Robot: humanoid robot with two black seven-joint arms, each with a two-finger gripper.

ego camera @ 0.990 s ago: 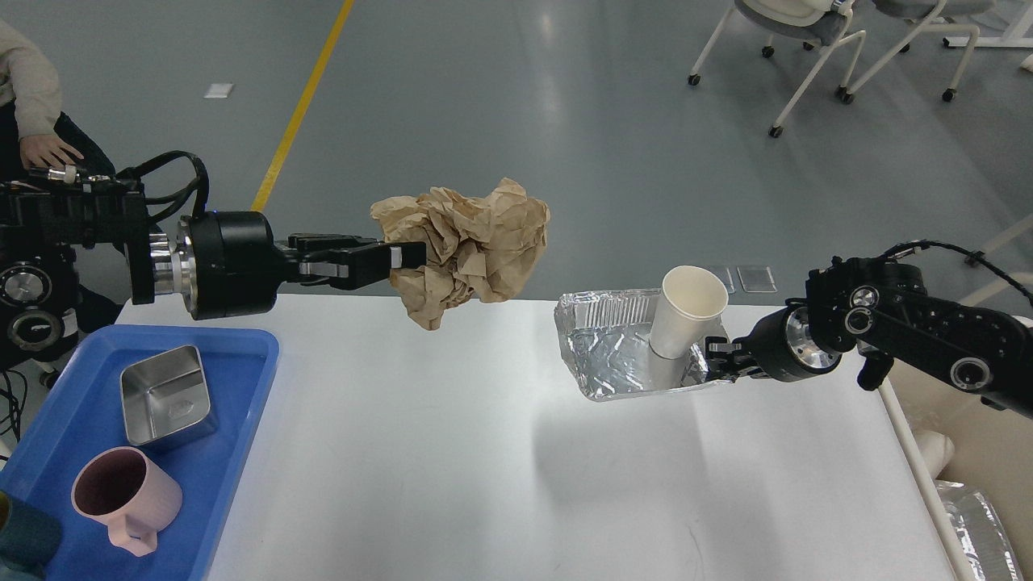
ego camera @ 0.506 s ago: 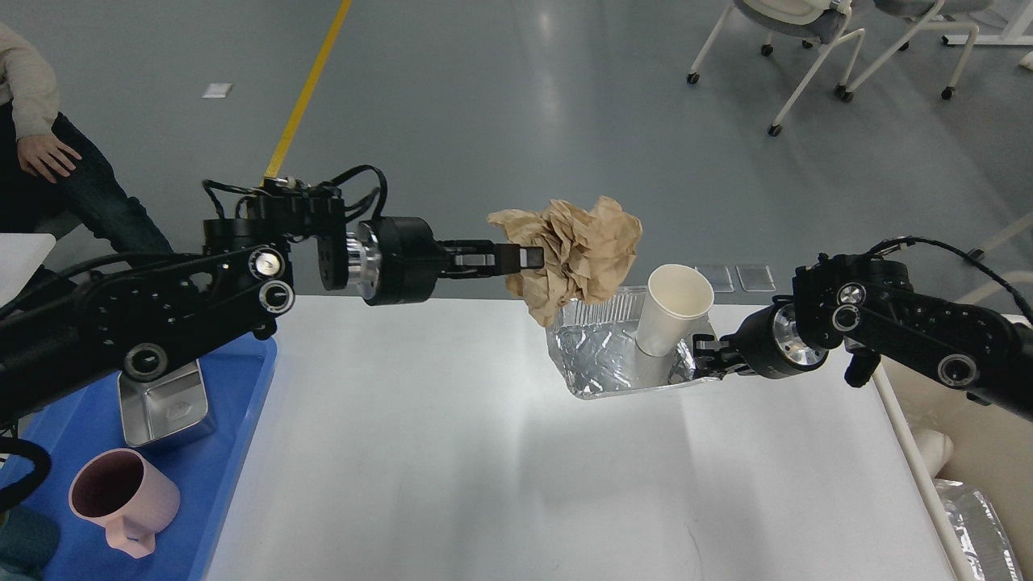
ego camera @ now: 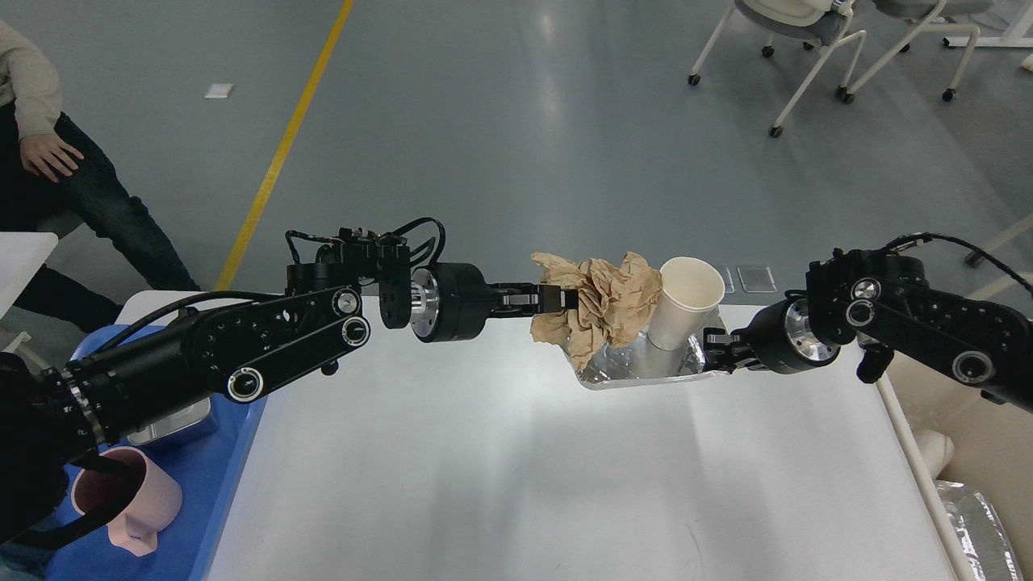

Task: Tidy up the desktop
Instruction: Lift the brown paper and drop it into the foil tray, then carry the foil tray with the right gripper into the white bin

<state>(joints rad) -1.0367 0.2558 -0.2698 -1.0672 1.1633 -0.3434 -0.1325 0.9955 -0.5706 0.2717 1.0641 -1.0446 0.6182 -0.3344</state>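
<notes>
My left gripper (ego camera: 557, 299) is clamped on crumpled brown paper (ego camera: 601, 303) over the foil tray (ego camera: 637, 367) at centre-right of the desktop (ego camera: 500, 460), my right gripper (ego camera: 714, 355) pinching that tray's right rim beside 1 paper cup (ego camera: 686, 303).

White desk (ego camera: 500, 476); brown crumpled paper (ego camera: 601, 303); white cup (ego camera: 686, 311); silver foil tray (ego camera: 637, 367); blue tray (ego camera: 173, 484); pink mug (ego camera: 149, 504).

Crumpled brown paper (ego camera: 601, 303), shiny creased foil tray (ego camera: 637, 367), seemingly paper cup (ego camera: 686, 311).
</notes>
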